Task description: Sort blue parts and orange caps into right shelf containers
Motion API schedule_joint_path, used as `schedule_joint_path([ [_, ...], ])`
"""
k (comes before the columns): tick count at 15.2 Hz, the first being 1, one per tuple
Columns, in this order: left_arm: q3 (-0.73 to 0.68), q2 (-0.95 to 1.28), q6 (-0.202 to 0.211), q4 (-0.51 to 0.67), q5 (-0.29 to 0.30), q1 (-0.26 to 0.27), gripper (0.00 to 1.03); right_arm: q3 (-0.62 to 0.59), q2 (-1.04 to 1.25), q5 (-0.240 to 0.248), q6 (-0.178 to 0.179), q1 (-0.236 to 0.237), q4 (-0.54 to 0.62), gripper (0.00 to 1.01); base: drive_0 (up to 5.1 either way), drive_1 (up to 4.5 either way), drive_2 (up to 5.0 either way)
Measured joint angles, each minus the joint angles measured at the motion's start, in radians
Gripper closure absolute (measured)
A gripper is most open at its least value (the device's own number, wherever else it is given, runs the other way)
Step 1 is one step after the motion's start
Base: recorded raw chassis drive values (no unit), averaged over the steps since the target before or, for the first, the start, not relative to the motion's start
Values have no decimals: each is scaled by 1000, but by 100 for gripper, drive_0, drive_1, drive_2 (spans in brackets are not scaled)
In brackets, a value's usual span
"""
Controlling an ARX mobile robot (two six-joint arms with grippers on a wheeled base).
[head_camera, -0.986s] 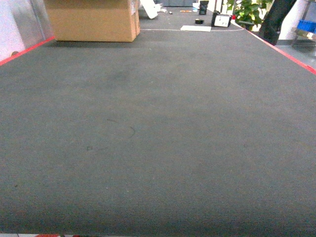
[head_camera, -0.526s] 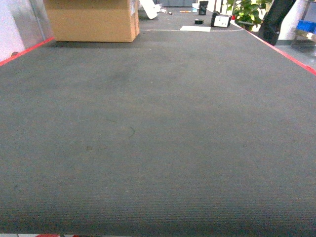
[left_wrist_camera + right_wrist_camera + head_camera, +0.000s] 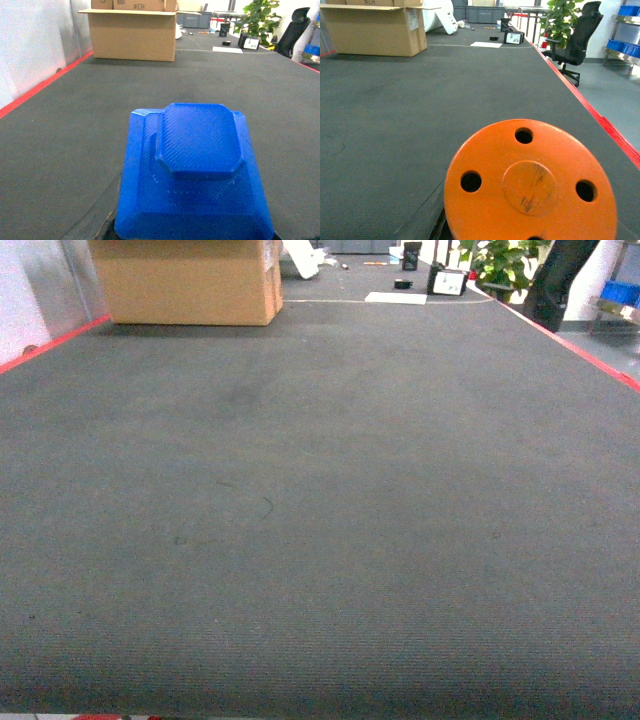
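Note:
A blue part [image 3: 192, 170], a square tray shape with a raised octagonal block, fills the lower left wrist view. It hangs just above the dark mat, and my left gripper is shut on it with the fingers hidden behind it. An orange cap [image 3: 530, 182], a round disc with several holes, fills the lower right wrist view. My right gripper holds it, with the fingers hidden behind it. Blue containers [image 3: 629, 10] stand on a metal shelf far off to the right. Neither gripper shows in the head view.
A dark grey mat [image 3: 320, 520] with red edge strips [image 3: 590, 350] covers the long table. A cardboard box [image 3: 190, 280] stands at the far left. A black office chair [image 3: 577, 37] and a green plant [image 3: 560, 15] are past the right edge, and small items lie at the far end.

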Motion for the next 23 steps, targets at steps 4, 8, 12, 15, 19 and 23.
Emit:
schedule_joint_path([
  [4, 0, -88, 0, -83, 0, 0, 59, -22, -76, 0, 1, 0, -31, 55, 0, 0, 0],
  [8, 0, -156, 0, -150, 0, 0, 59, -22, -143, 0, 3, 0, -101, 55, 0, 0, 0],
  [12, 1, -326, 0, -331, -2, 0, 59, -20, -321, 0, 3, 0, -283, 55, 0, 0, 0],
  [15, 1, -327, 0, -336, 0, 0, 59, -21, -321, 0, 4, 0, -290, 55, 0, 0, 0],
  [19, 1, -327, 0, -335, 0, 0, 59, -21, -321, 0, 4, 0, -290, 55, 0, 0, 0],
  [23, 1, -327, 0, -335, -3, 3, 60, -21, -321, 0, 3, 0, -290, 55, -96, -96, -96],
])
